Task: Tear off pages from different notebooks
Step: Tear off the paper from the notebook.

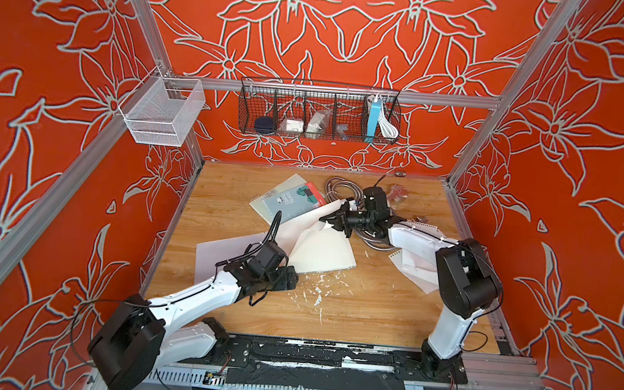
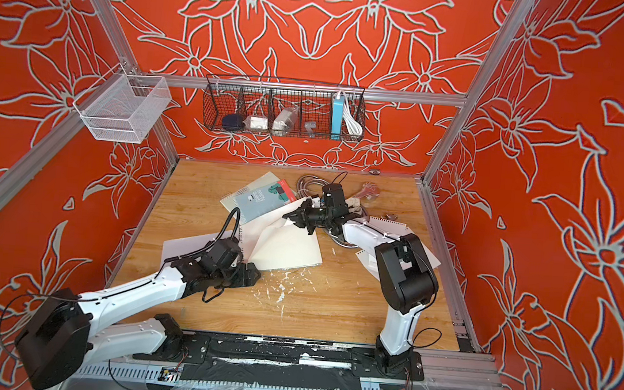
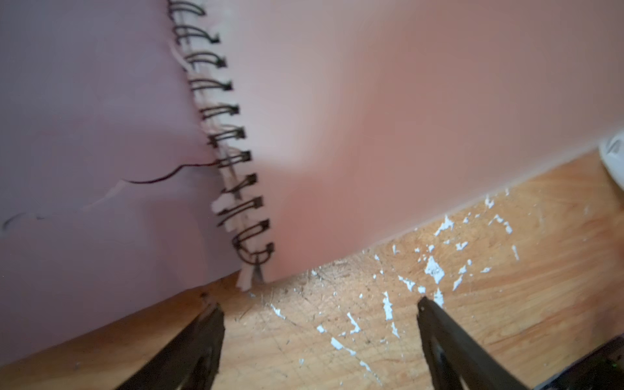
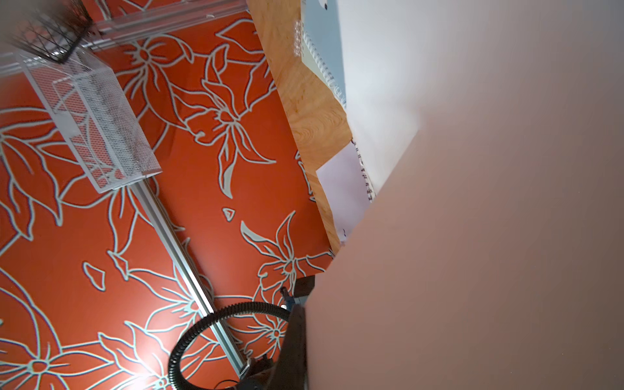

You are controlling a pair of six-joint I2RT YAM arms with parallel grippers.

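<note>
Two grippers, frame centre: right gripper (image 1: pixel 329 220) pinches a raised page (image 4: pixel 472 236), apparently bound to the open notebook (image 1: pixel 326 256); left gripper (image 3: pixel 319 302) gapes empty beside the spiral (image 3: pixel 236 158), so pulling may drag the notebook.

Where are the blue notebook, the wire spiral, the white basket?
blue notebook (image 1: pixel 292 206): a top view, cover.
wire spiral (image 3: pixel 226 135): left wrist view, middle loop.
white basket (image 1: pixel 156 124): a top view, front wall.
</note>
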